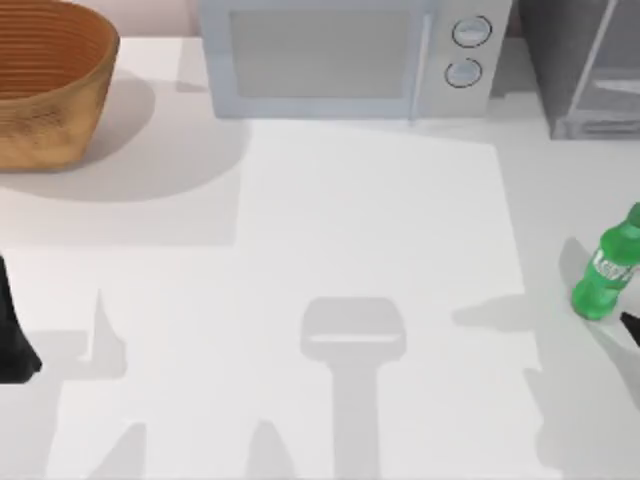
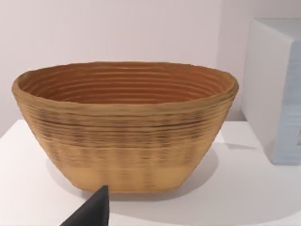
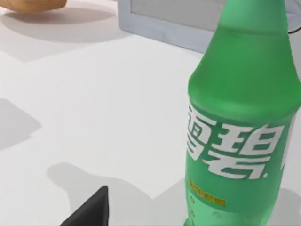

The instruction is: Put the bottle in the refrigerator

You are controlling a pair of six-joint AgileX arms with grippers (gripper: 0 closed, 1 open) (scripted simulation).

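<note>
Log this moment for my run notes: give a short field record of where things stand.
bottle: upright, table's right edge, ungrasped
refrigerator: far right corner
microwave: back centre
basket: far left corner
left hand: at left edge
right hand: at right edge beside bottle
task: not yet begun

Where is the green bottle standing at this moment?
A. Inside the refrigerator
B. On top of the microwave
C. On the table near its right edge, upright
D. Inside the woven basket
C: in the top view the bottle stands upright on the white table at its right edge, in front of the refrigerator and far from the basket.
</note>
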